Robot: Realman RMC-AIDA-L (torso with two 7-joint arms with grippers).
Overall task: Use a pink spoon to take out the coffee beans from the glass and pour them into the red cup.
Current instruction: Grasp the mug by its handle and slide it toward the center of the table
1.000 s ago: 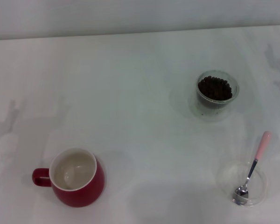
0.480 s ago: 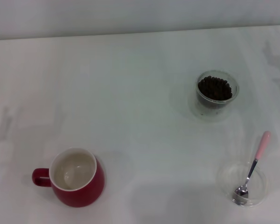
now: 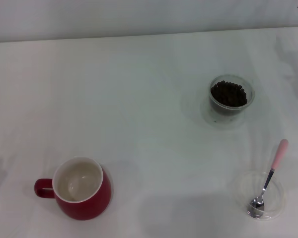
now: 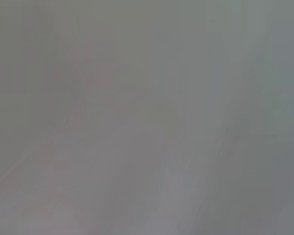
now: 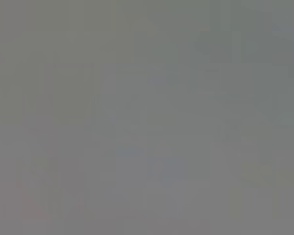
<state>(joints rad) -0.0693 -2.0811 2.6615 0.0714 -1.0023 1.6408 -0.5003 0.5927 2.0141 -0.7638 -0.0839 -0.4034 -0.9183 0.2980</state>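
Four items sit on the white table (image 3: 139,74), none of them held. The red cup (image 3: 82,196) stands near my left, handle pointing outward to the left, its cream inside bare. The glass (image 3: 231,95) is farther out on my right with the coffee beans (image 3: 229,93) heaped to near its rim. The pink spoon (image 3: 269,176) lies nearest on my right, its metal bowl resting in a shallow clear dish (image 3: 241,186) and its pink handle propped on the far rim, angled up and away from me.

Step in hand, as I judge it: reach for the red cup with the left gripper; nothing has been scooped yet. The right gripper is the natural one for the spoon, since spoon and glass are both on that side. I would pinch the pink handle end where it overhangs the rim, not the thin metal neck, and lift straight up so the dish is not dragged. The grip should keep the bowl level for the long carry across to the cup, which stands well apart from the glass.

Not observable: neither the left gripper nor the right gripper appears in the head view; only a dark sliver shows at the top right corner, unidentifiable. Both wrist views give featureless grey, so I cannot tell whether either set of fingers is spread or closed, nor where exactly the arms hang.
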